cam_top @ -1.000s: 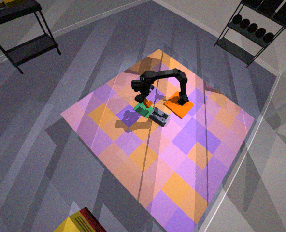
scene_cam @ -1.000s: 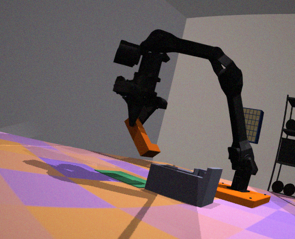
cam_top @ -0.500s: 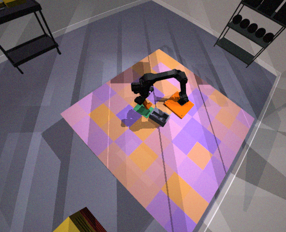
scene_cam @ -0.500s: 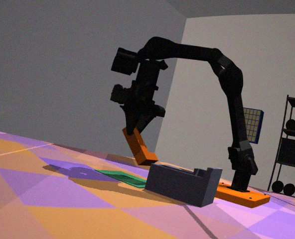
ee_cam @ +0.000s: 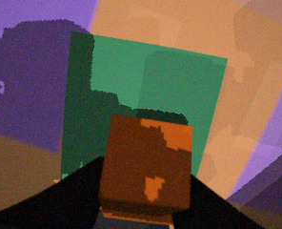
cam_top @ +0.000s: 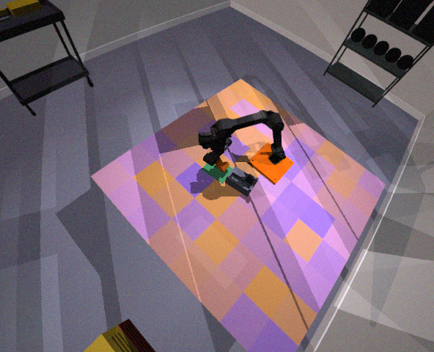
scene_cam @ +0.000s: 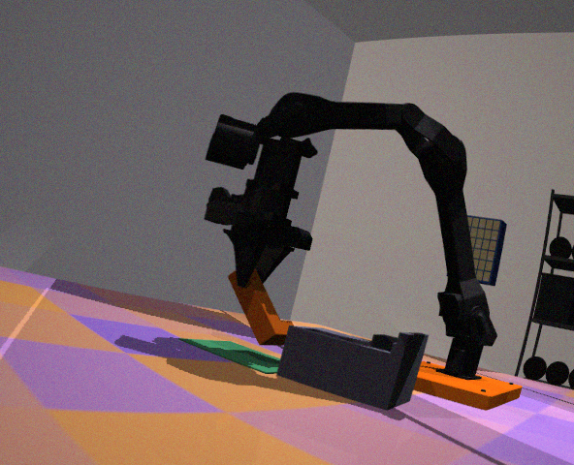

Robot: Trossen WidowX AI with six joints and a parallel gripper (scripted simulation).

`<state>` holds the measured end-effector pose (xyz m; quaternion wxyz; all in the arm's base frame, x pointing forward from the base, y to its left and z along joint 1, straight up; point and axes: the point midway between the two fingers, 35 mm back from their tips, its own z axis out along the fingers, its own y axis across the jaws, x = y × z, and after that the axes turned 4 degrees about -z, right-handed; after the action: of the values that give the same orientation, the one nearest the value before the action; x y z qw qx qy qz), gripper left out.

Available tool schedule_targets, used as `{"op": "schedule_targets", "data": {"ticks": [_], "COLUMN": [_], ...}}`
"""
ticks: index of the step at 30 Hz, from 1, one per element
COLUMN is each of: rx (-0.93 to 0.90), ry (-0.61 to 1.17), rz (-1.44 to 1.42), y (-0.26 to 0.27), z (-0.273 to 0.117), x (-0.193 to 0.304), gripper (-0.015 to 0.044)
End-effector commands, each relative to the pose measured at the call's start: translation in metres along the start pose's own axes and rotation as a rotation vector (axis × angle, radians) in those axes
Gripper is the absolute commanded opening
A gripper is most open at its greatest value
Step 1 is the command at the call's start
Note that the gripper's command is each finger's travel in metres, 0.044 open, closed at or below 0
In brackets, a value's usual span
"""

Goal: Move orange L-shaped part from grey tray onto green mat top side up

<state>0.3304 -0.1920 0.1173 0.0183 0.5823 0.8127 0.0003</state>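
Note:
The orange part (cam_top: 222, 166) (scene_cam: 261, 307) (ee_cam: 143, 164) is out of the tray and steeply tilted. Its L-shaped end is down, pointing toward the tray in the exterior view. My gripper (cam_top: 216, 160) (scene_cam: 248, 281) (ee_cam: 140, 172) is shut on its upper end. The part hangs low over the green mat (cam_top: 221, 177) (scene_cam: 227, 349) (ee_cam: 179, 81), near the tray side. I cannot tell whether its lower end touches the mat. The grey tray (cam_top: 243, 185) (scene_cam: 342, 362) (ee_cam: 112, 224) stands beside the mat. The far edge of the mat is uncovered in the wrist view.
The arm's orange base plate (cam_top: 273, 174) (scene_cam: 497, 395) lies beyond the tray. The tray's raised end wall (scene_cam: 411, 360) stands away from the mat. A rack (cam_top: 365, 68) and a dark table (cam_top: 28, 28) stand far off by the walls.

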Motion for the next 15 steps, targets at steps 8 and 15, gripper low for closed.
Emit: {"op": "schedule_targets", "data": {"ticks": [8, 15], "rx": [-0.001, -0.001], "ry": [0.003, 0.003], "rz": [-0.003, -0.003], "y": [0.0, 0.0], "z": [0.017, 0.021], "x": [0.001, 0.001], "gripper": [0.0, 0.0]}}
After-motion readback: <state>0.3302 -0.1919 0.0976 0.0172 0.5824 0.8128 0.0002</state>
